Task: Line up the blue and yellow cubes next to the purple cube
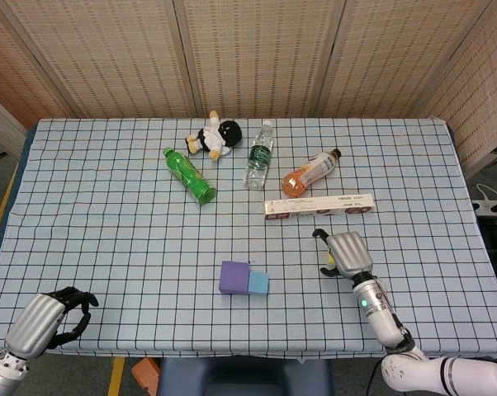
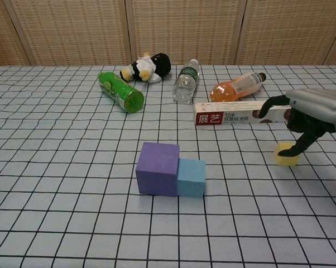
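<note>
The purple cube [image 1: 233, 277] [image 2: 157, 168] sits near the table's front with the blue cube [image 1: 259, 284] [image 2: 191, 177] touching its right side. The yellow cube [image 2: 286, 156] lies further right on the cloth; in the head view only a sliver of it [image 1: 325, 270] shows beside my right hand [image 1: 344, 251] [image 2: 314, 112]. That hand hangs over the yellow cube with the thumb reaching down by it and the fingers held apart; nothing is gripped. My left hand [image 1: 47, 320] stays at the front left corner, fingers curled in, holding nothing.
Behind the cubes lie a long snack box [image 1: 319, 205] [image 2: 254, 112], an orange drink bottle [image 1: 309, 173], a clear water bottle [image 1: 259, 154], a green bottle [image 1: 189, 175] and a plush penguin [image 1: 215, 135]. The table's front edge runs close to my left hand.
</note>
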